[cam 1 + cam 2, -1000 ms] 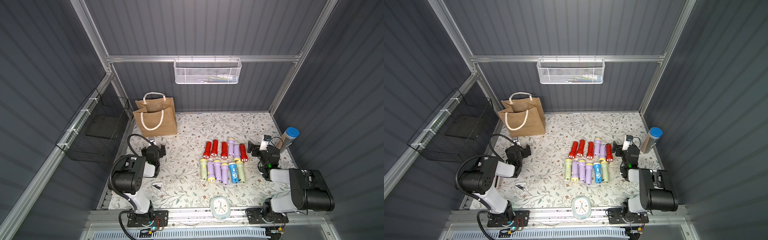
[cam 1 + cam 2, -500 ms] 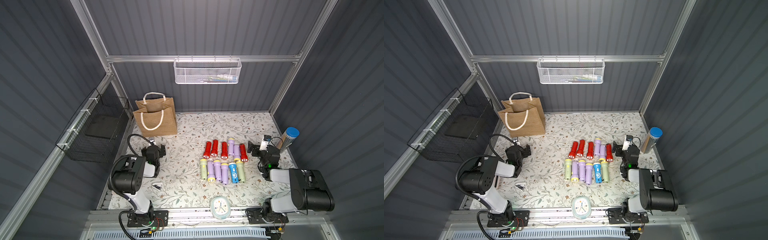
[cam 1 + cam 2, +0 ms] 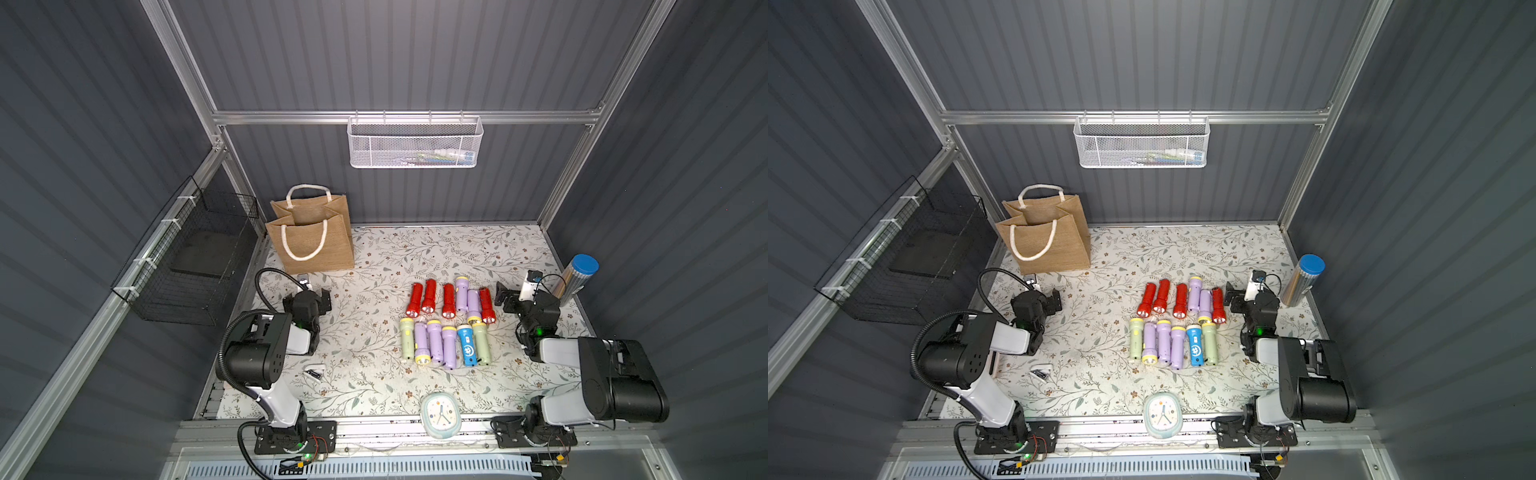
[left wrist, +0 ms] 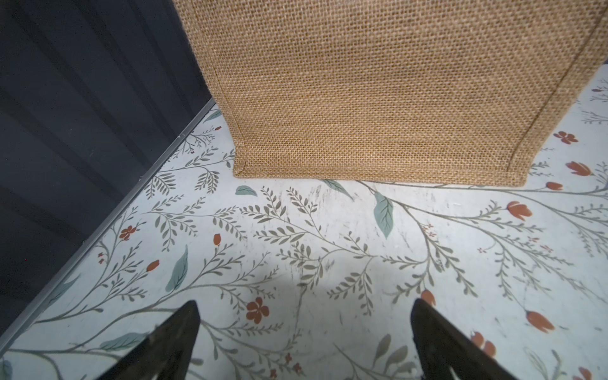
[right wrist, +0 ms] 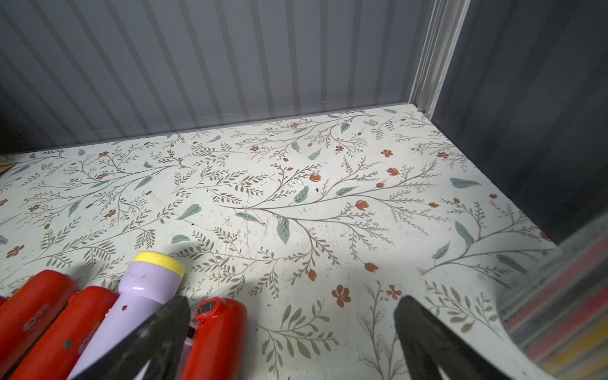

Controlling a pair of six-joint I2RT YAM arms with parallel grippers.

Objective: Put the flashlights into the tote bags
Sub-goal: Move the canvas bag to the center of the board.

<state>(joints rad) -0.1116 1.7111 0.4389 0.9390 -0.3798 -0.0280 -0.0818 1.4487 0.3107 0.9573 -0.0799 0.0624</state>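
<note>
Flashlights [image 3: 449,328]: all 12 lie on the floral tabletop [image 3: 415,257], right of centre, in two rows, the back one w/ gaps between its three left reds. Back row is 4 red + 2 lavender; front row is 2 pale green, 3 lavender, 1 blue. The tote bag [image 3: 311,241], burlap w/ white rope handles, stands upright at the far left corner, mouth up, well apart from the rows. No flashlight shows inside it, so the task looks unstarted.

The right gripper [image 3: 505,293] sits low just beside the end red flashlight [image 5: 217,332], jaws spread wide w/ nothing between them. The left gripper [image 4: 302,309] is also wide and empty, low, facing the bag's near face.

Step in hand, I'd judge, is the first pick by the right arm. Take that outermost red one, since its outer side is free. Most of the rest are packed, and a finger forced btw two bodies would likely shove the row. Grip across the barrel at mid-length and lift straight up before carrying. Round plastic may roll or slip.

Room: there is bare table btw the rows and the bag, and behind the rows. A silver cylinder w/ blue cap [image 3: 575,278] stands near the right gripper by the right edge, so it's tight there. The bag sits close to the left wall and the black wire basket [image 3: 195,270]. Its back handle stands up over the mouth, so drop from above. The clock [image 3: 440,415] at the front edge is out of the way.
</note>
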